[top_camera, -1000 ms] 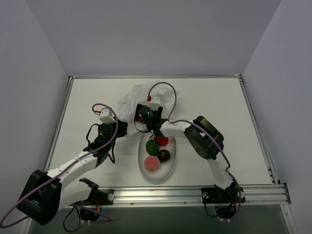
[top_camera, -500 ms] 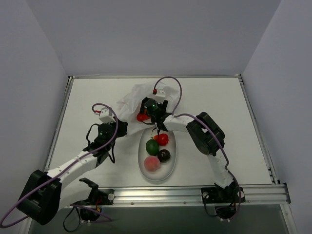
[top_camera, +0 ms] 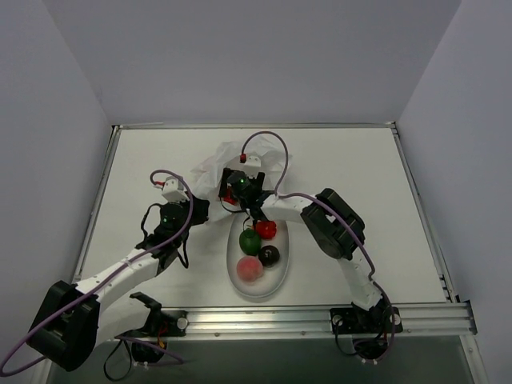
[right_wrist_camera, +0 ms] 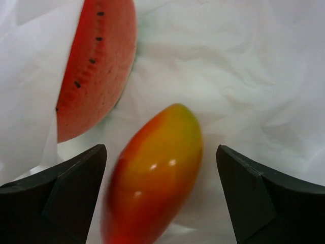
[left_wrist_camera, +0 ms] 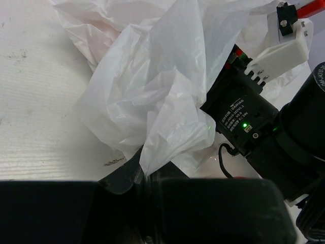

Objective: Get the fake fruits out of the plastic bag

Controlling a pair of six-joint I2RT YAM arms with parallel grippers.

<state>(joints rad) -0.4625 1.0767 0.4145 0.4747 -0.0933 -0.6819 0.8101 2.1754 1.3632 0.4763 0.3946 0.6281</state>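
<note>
The fake fruits are split between two places. Four lie on the smooth white oval plate (top_camera: 282, 276): a round green fruit (top_camera: 250, 240), a red fruit (top_camera: 266, 230), a dark plum (top_camera: 270, 255) and a pink peach (top_camera: 250, 270). The plate sits at six o'clock from the thin crinkled translucent white plastic bag (top_camera: 214, 162) on the bench (top_camera: 144, 176).

Inside the bag lie a glossy orange-red oval piece (right_wrist_camera: 152, 173) and, at its eleven o'clock, a red watermelon slice (right_wrist_camera: 96, 66). The left tool (left_wrist_camera: 146, 178) is clamped on a fold at the bag's seven o'clock edge, probably to anchor it. The right tool (right_wrist_camera: 161, 152) is spread wide, with a finger on either side of the orange-red piece and touching neither side, placed to close on it.
</note>
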